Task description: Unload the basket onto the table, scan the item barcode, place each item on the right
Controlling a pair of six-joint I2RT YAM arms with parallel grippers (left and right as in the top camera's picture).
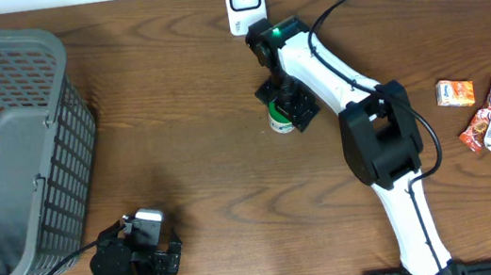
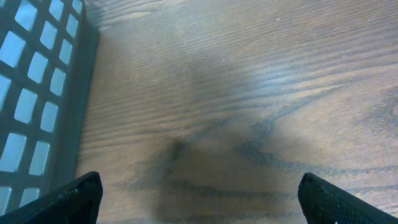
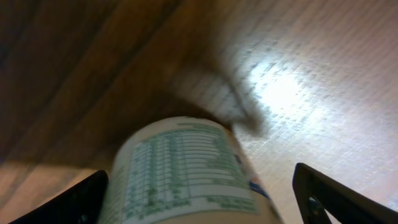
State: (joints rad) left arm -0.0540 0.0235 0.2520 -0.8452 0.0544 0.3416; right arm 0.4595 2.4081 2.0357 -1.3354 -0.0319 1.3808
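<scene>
While the fingers (image 3: 81, 199) of the right gripper (image 3: 199, 202) stood spread around the white, green-labelled container (image 3: 186, 168), one side clear of its wall, that container stood mid-desk (image 1: 176, 118), just before the barcode scanner (image 1: 245, 3) at the back edge. Snack packets (image 1: 488, 117) lay near the right edge. The left gripper (image 2: 199, 202) hung open over wood beside the grey basket (image 1: 8, 140) at the left edge.

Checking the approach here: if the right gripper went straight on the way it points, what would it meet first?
The white cylindrical container with the green printed label, which sits directly ahead between the right gripper's open fingers. Beyond it lies the wooden table. Its distance is unclear.
</scene>
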